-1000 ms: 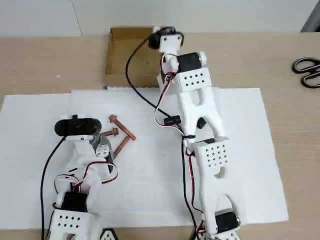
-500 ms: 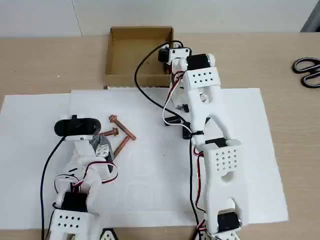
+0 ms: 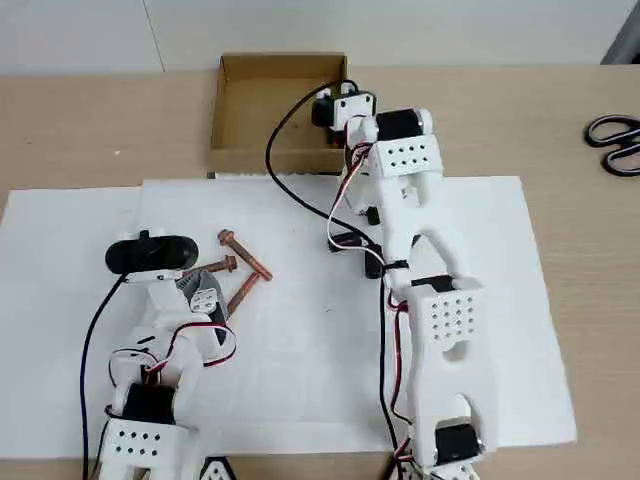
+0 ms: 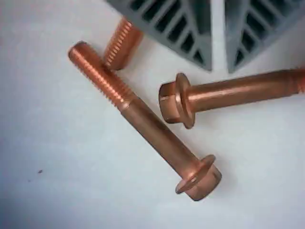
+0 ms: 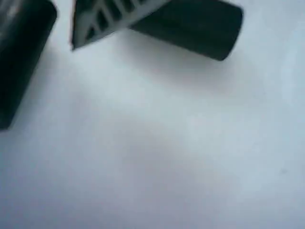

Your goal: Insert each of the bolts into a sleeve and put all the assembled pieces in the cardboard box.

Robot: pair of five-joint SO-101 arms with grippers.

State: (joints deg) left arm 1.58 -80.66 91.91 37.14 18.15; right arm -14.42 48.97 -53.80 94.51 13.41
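Note:
Three copper bolts (image 3: 243, 268) lie loose on the white paper; in the left wrist view they are a long slanted one (image 4: 147, 125), a level one (image 4: 228, 93) and a threaded end (image 4: 122, 46). My left gripper (image 3: 205, 292) rests just short of them, its grey fingers (image 4: 183, 26) shut with a slim gap and nothing held. My right gripper (image 3: 350, 140) hangs by the near right corner of the cardboard box (image 3: 232, 100). A black sleeve (image 5: 193, 26) lies beside it on the paper. Another dark cylinder (image 5: 19, 57) lies farther off.
The white paper (image 3: 290, 380) covers most of the table in front of the arms. Scissors (image 3: 615, 143) lie at the far right edge. A black cable (image 3: 285, 190) runs from the right wrist across the paper.
The right arm has drawn back from over the box's far right corner toward its near right corner. The left arm and the bolts have not moved.

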